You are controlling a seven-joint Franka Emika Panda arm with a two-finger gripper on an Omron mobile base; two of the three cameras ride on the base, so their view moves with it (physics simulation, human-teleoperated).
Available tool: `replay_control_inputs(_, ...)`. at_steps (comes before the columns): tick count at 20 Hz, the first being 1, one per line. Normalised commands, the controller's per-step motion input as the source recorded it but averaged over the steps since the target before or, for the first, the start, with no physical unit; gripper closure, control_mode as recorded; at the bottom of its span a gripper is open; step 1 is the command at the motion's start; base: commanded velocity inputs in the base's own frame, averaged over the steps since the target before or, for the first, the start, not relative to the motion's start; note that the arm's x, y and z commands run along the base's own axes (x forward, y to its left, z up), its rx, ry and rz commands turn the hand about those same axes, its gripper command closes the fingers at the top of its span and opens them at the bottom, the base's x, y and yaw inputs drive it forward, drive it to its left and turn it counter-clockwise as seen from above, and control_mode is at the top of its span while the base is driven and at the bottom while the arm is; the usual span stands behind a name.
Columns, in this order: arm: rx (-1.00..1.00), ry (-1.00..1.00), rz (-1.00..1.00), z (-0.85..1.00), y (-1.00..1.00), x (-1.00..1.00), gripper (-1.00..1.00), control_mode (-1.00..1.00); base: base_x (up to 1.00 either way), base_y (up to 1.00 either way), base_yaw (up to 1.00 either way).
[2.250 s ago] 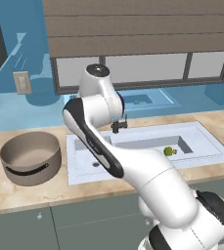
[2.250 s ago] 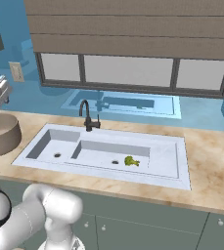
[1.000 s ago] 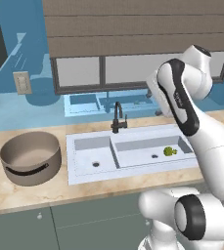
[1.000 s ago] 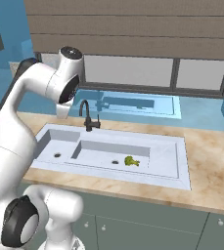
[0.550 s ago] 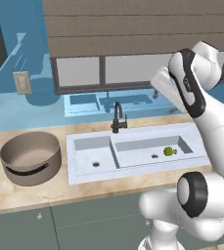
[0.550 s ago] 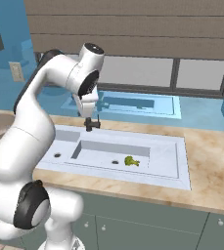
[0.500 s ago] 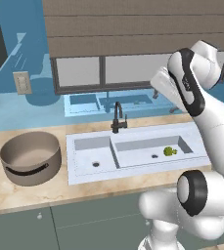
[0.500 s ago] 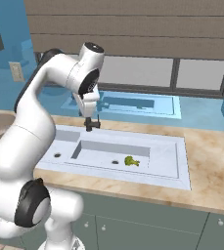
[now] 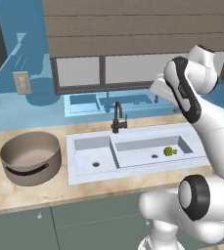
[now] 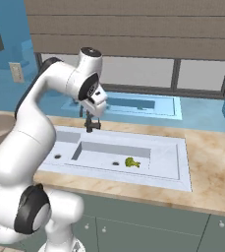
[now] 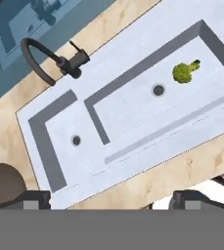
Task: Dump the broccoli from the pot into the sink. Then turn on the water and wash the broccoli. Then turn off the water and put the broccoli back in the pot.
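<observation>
The broccoli (image 11: 184,72) (image 9: 169,151) (image 10: 131,162) lies on the floor of the sink's wide right basin, near that basin's right end and beside a round drain (image 11: 158,90). The white sink (image 11: 147,146) (image 9: 84,176) (image 10: 182,170) has a black curved faucet (image 11: 47,58) (image 9: 117,118) behind it, and no water runs from its spout. The grey-brown pot (image 9: 30,157) (image 11: 1,183) stands upright on the counter left of the sink, its taupe inside bare. My gripper (image 11: 112,200) hangs high over the sink, looking down, open with nothing between its fingertips (image 11: 35,199).
Beige stone counter (image 9: 15,193) (image 10: 212,167) runs on both sides of the sink. Behind it are a blue wall, a window with a lowered blind (image 9: 133,29) and a wall outlet (image 9: 22,82). The small left basin has its own drain (image 9: 96,164).
My arm has swung from the pot side on the left across to high above the sink. The gripper has stayed open. The broccoli and pot have not moved.
</observation>
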Motion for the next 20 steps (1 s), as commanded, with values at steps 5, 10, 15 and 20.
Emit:
replay_control_inputs(5,-0.01,-0.3,0.26,-0.5,-0.14,0.0,-1.0,-1.0,0.0,0.0,0.0)
replay_control_inputs(10,0.0,-0.27,0.26,-0.25,-0.08,0.16,-1.0,-1.0,0.0,0.0,0.0)
replay_control_inputs(15,0.0,-0.18,0.25,-0.19,-0.07,0.53,-1.0,-1.0,0.0,0.0,0.0)
replay_control_inputs(20,0.0,-0.05,0.21,-0.13,-0.1,0.62,-1.0,-1.0,0.0,0.0,0.0)
